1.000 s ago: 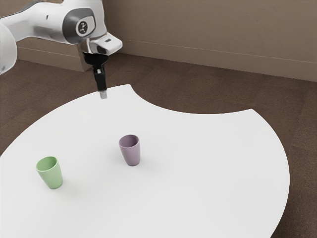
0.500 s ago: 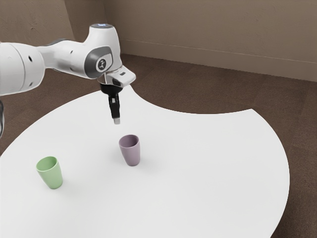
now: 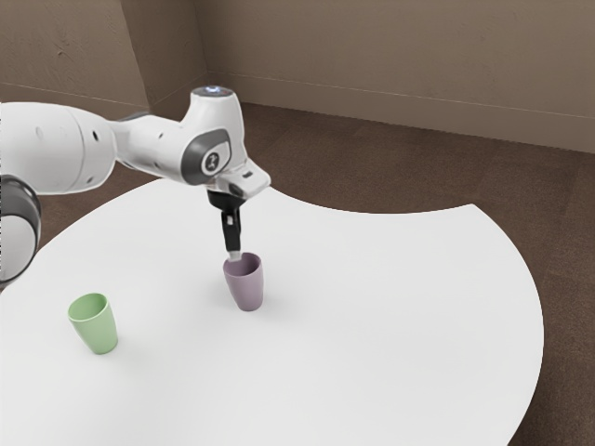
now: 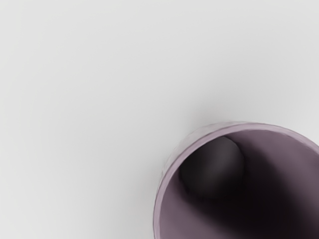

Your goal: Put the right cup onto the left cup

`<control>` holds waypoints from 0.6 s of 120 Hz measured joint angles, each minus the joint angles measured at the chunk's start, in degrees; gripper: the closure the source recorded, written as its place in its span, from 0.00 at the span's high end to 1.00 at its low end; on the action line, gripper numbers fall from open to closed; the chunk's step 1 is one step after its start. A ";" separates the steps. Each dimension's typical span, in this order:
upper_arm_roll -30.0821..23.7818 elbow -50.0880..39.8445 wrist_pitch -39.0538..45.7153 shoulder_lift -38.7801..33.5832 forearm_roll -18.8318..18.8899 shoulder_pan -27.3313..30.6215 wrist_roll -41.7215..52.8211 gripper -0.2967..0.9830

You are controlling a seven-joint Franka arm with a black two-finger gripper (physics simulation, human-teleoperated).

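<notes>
The white table (image 3: 372, 362) held the purple cup (image 3: 246, 286) upright. At its rim hung the gripper (image 3: 234, 255), presumably to pinch it there; jaws released or clenched, I couldn't tell. Well apart from the purple cup, the green cup (image 3: 97, 327) stood mouth-up, perhaps to receive it.

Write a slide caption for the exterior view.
The gripper at the rim of the upright purple cup, the green cup standing apart on the white table.

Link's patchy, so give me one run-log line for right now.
gripper: at rim of purple cup | purple cup: upright on table | green cup: upright, apart | stack: not yet made
</notes>
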 joint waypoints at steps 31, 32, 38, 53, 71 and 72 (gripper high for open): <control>-0.45 -0.14 1.98 1.36 -0.45 0.01 -0.08 0.58; -0.49 -0.15 2.01 1.35 -0.47 0.01 -0.11 0.57; -0.64 -0.21 2.17 1.28 -0.58 0.04 -0.32 0.49; -0.79 -1.48 2.45 1.39 -0.76 0.35 -0.98 0.35; -0.81 -2.14 2.61 1.42 -0.82 0.68 -1.80 0.25; -0.81 -2.15 2.62 1.41 -0.82 0.70 -1.84 0.24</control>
